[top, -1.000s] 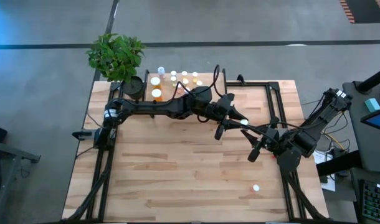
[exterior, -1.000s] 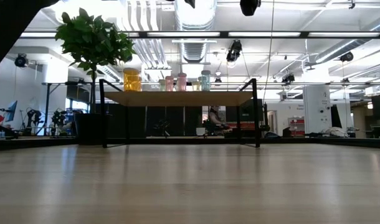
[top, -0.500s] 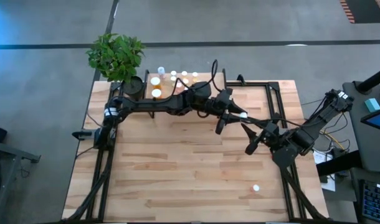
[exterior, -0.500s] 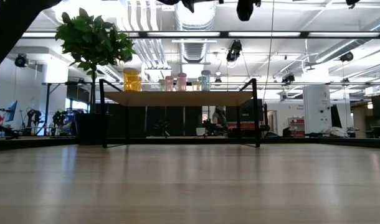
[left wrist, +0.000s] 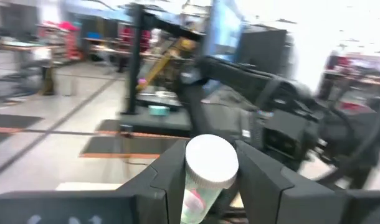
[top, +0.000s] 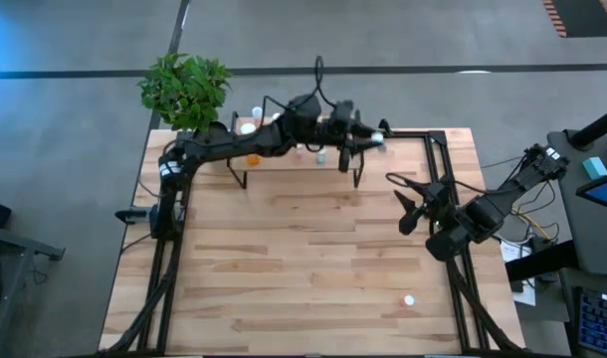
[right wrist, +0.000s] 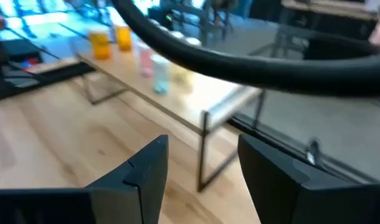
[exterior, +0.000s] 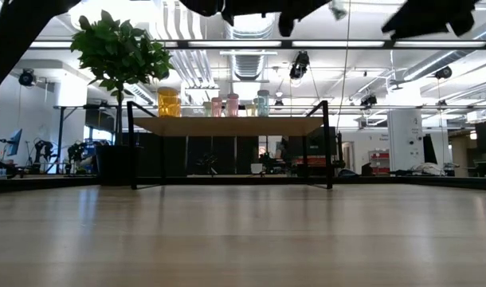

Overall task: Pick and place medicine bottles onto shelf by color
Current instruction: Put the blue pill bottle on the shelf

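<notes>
Two dark fingers (left wrist: 265,180) of the left gripper (top: 368,139) are seen pressed against a small bottle (left wrist: 205,177) with a white cap and a pale green body, which is pinched between them in the left wrist view. From above, this gripper is held over the right end of the shelf (top: 284,157), at the far edge of the table (top: 284,268), with the white cap visible at its tip. The right gripper (top: 411,202) is carried above the right part of the table, near the shelf's right end but apart from it, and its fingers (right wrist: 146,180) are spread wide with nothing between them. On the shelf (exterior: 227,125), a large orange bottle (exterior: 169,103) is set at the left end, followed by pink bottles (exterior: 225,106) and teal bottles (exterior: 261,104) toward the middle. One more white-capped bottle (top: 409,299) is left on the near right part of the tabletop, well apart from both grippers. A potted plant (top: 185,89) is placed at the far left corner, just beside the shelf
</notes>
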You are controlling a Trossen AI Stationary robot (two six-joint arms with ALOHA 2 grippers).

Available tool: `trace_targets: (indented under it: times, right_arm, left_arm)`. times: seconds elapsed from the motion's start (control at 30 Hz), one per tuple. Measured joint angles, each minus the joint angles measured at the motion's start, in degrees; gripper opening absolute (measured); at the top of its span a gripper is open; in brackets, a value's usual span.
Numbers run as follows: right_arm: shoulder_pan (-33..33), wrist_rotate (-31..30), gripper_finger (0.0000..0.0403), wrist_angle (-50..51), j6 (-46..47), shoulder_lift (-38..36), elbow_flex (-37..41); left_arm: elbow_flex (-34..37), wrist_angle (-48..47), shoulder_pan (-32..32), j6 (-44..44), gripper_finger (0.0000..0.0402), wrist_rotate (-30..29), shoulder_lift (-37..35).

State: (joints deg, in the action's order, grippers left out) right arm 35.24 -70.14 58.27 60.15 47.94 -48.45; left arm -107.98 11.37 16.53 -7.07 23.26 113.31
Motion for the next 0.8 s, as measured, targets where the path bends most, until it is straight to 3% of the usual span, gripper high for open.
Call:
trace_targets:
  times: [0.13,0.4,0.57,0.8]
  right_arm:
    - [-1.06,0.67,0.0180,10.29,9.26,0.03,0.00]
    - [-4.10,-3.70,0.0176,13.47,9.70,-0.33,0.00]
    - [-8.82,-7.02,0.0174,13.47,9.31,-0.81,0.02]
    - [-15.86,-6.55,0.0173,13.39,9.28,-1.92,0.02]
  left_arm:
    - [0.00,-0.44,3.42,0.07,0.0104,-4.79,-0.12]
    - [2.19,-8.84,9.77,6.31,0.0105,-17.81,-0.18]
    - [5.90,-11.27,12.27,7.18,0.0105,-18.01,-0.18]
    - [11.56,-10.00,14.34,8.98,0.0105,-18.05,-0.10]
